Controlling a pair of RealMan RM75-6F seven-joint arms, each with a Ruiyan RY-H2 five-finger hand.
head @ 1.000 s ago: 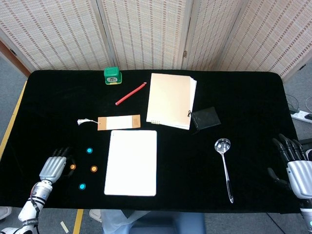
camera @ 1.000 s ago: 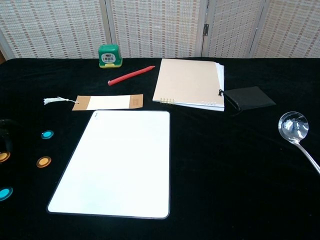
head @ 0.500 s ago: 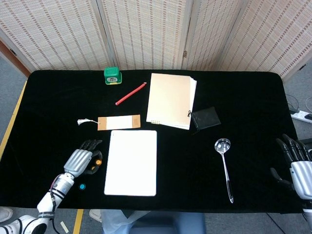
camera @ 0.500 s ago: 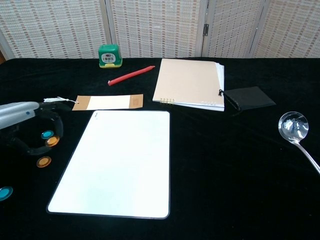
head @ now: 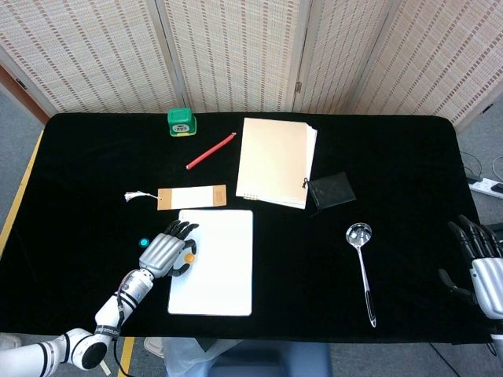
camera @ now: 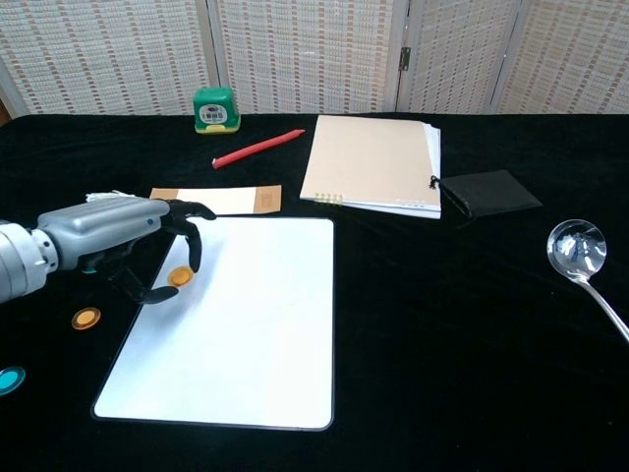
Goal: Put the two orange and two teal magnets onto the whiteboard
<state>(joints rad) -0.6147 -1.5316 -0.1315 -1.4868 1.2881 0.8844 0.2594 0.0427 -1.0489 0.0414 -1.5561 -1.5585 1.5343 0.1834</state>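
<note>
Step in hand: 1st orange magnet being placed. The left hand is over the whiteboard's left edge w/ the magnet pinched in its fingers, at or just above the surface; contact can't be told. Right hand sits idle off the bench's right end, fingers apart, holding nothing. Next: release on the board, then fetch the 2nd orange magnet and the teal magnets left of the board.
</note>
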